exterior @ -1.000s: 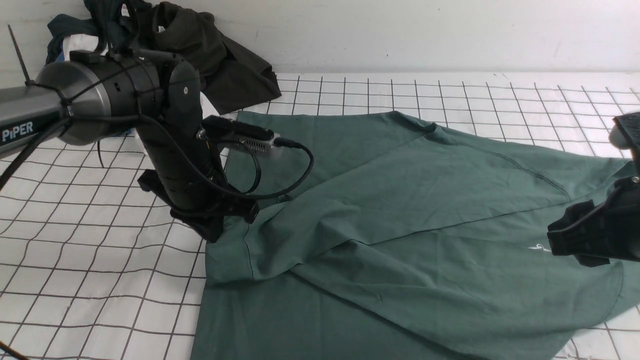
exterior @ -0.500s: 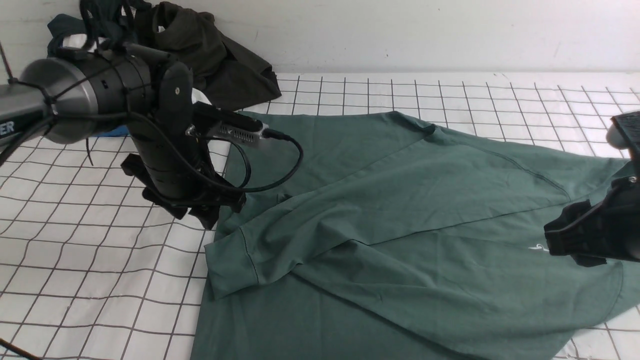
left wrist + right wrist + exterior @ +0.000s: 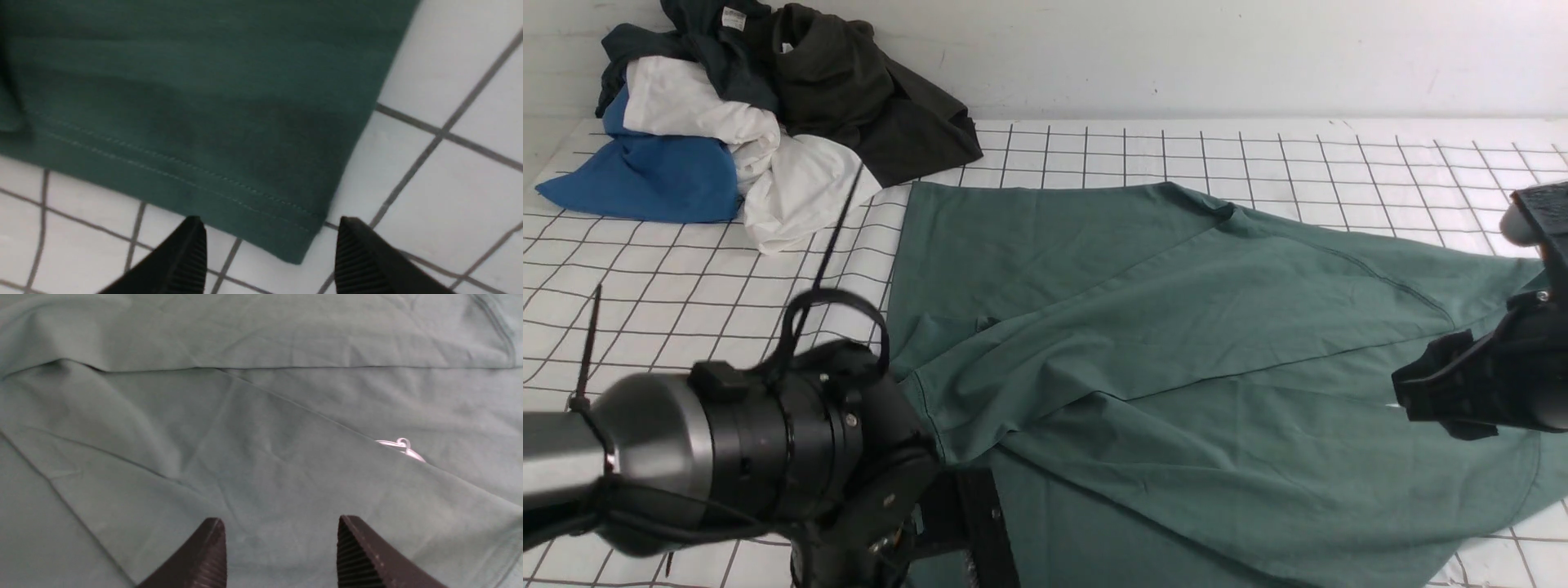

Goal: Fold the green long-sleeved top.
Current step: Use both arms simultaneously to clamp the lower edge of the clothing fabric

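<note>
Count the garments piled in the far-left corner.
4: dark teal-black garment at back, white garment in front, blue garment far left, dark olive-brown garment on the right. Others may be hidden.

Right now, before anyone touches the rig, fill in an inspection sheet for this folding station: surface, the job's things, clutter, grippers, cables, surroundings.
Surface: white gridded cloth, slightly rippled.
Job's things: green long-sleeved top lying spread out and creased, with a sleeve laid across the body.
Clutter: pile at the far left: blue garment, white garment, dark olive-brown garment, dark teal garment.
Grippers: left gripper open over the top's hem corner, holding nothing; right gripper open above the top's fabric, holding nothing.
Cables: black cable loop on the left arm.
Surroundings: plain white wall behind the table; nothing else seen.
</note>
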Motion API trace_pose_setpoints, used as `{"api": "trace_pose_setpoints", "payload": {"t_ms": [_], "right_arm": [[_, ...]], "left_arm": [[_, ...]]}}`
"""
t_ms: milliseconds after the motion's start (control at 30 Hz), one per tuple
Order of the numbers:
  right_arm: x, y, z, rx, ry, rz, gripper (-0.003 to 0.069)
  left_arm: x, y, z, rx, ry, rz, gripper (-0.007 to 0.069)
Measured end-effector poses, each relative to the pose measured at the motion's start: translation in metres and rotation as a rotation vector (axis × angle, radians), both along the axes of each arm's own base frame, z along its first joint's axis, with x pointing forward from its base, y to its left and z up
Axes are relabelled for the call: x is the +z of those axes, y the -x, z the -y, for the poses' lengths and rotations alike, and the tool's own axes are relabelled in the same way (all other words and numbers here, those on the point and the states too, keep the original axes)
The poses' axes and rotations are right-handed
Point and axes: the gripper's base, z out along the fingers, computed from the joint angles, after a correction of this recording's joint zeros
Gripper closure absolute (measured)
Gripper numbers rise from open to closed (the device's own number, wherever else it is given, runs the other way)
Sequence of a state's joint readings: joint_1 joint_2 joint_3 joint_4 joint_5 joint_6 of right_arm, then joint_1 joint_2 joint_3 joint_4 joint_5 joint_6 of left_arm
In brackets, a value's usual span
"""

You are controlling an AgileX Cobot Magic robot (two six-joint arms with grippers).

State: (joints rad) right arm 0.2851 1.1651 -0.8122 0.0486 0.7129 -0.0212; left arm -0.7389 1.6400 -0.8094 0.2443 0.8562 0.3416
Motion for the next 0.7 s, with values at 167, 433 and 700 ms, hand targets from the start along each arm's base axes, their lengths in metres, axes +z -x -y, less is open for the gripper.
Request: {"api": "trace_pose_setpoints", "payload": {"t_ms": [167, 433, 700], "right_arm": [[0.0, 0.004, -0.011, 0.085, -0.016, -0.006, 0.0307], [-0.002, 0.01, -0.016, 0.2, 0.047, -0.034, 0.0334], [-0.006, 0.026, -0.003, 0.312, 0.238, -0.148, 0.046]], "left_arm": [[-0.01, 0.001, 0.0, -0.039, -0.005, 0.0, 0.0275], [-0.002, 0.004, 0.003, -0.062, 0.029, 0.044, 0.0601], [0.064, 0.007, -0.021, 0.0, 0.205, 0.268, 0.0629]]}}
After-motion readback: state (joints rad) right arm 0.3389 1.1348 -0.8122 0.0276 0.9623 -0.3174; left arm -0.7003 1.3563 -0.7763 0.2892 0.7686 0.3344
